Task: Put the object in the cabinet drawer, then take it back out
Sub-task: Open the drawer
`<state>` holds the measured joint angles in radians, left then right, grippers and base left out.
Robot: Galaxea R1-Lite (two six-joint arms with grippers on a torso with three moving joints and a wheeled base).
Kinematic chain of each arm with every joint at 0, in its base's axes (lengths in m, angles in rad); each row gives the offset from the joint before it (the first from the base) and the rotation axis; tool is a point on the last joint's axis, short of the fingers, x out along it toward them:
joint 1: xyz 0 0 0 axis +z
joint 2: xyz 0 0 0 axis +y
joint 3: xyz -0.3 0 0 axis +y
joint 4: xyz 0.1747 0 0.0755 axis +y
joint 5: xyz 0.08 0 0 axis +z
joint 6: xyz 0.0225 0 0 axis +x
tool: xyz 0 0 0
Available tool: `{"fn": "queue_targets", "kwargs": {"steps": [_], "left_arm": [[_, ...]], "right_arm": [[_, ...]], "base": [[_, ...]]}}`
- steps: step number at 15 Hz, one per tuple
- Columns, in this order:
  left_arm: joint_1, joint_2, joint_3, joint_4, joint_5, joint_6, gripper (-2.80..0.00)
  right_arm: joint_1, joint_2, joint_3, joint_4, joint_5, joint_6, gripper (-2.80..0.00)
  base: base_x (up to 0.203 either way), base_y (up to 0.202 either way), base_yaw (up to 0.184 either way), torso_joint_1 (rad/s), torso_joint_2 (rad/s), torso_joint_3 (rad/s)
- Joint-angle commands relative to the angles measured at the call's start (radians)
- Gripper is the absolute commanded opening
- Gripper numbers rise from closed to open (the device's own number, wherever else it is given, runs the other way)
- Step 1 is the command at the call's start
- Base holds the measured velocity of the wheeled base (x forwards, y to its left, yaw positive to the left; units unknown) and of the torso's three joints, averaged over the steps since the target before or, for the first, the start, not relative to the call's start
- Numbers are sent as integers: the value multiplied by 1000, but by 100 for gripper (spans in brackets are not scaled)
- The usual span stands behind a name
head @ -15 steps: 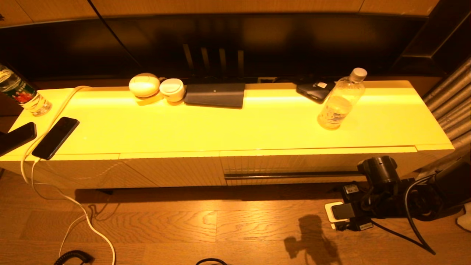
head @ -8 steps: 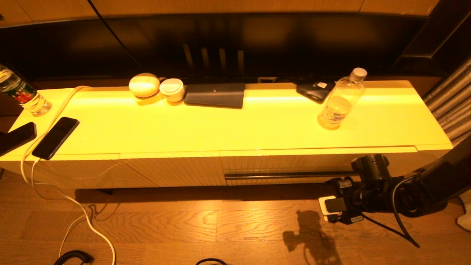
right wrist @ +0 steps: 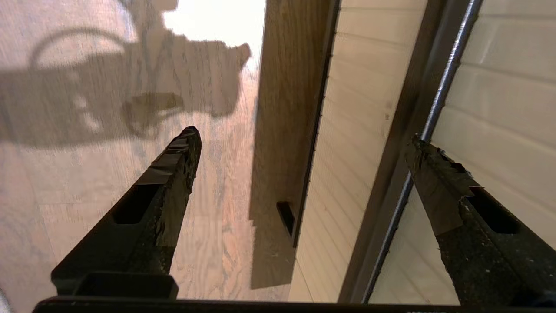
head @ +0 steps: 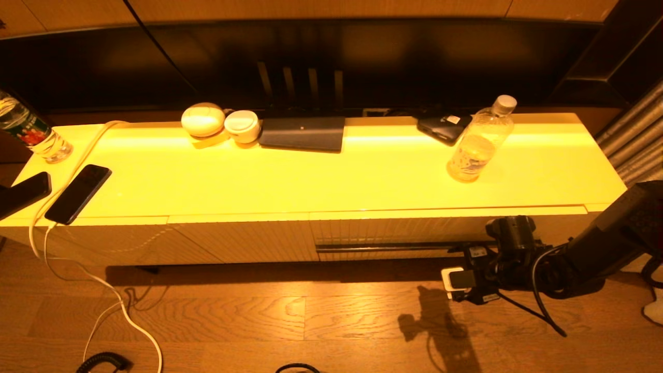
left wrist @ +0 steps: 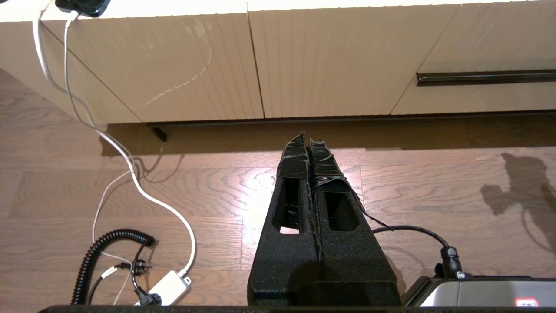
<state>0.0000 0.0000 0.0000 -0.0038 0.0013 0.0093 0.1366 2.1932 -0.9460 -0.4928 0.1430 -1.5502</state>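
Observation:
The clear water bottle (head: 479,142) with a white cap stands upright on the right part of the yellow cabinet top. Below it the ribbed cabinet drawer (head: 414,233) is closed, its dark handle slot (head: 393,247) running along the front. My right gripper (head: 458,269) hangs low over the floor at the slot's right end. In the right wrist view the right gripper (right wrist: 304,134) is open and empty, one finger (right wrist: 434,174) by the handle slot (right wrist: 417,130), the other over the floor. My left gripper (left wrist: 308,141) is shut and empty above the floor, well left of the slot (left wrist: 486,77).
On the cabinet top sit a bottle with a green-and-red label (head: 28,132), two dark phones (head: 77,193), two white round items (head: 203,119), a dark flat box (head: 303,133) and a dark device (head: 443,128). A white cable (head: 93,280) trails over the wooden floor.
My right arm has moved left and in toward the cabinet front, nearing the handle slot. The bottle and drawer have not moved.

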Motion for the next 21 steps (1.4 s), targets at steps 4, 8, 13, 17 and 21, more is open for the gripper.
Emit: {"fn": "queue_targets", "kwargs": {"steps": [4, 8, 13, 17, 21], "left_arm": [[0, 0, 3, -1, -1, 0, -280], [0, 0, 2, -1, 0, 0, -280], [0, 0, 3, -1, 0, 0, -280], [0, 0, 3, -1, 0, 0, -280], [0, 0, 2, -1, 0, 0, -280]], "right_arm": [[-7, 54, -66, -7, -3, -8, 0], [-10, 74, -109, -20, -3, 4, 0], [-11, 82, -114, -18, -5, 2, 0], [-11, 69, -86, -7, -8, 4, 0], [-10, 49, -40, 17, -11, 5, 0]], "base": [[0, 0, 0, 0, 0, 0], [0, 0, 0, 0, 0, 0], [0, 0, 0, 0, 0, 0], [0, 0, 0, 0, 0, 0], [0, 0, 0, 0, 0, 0]]}}
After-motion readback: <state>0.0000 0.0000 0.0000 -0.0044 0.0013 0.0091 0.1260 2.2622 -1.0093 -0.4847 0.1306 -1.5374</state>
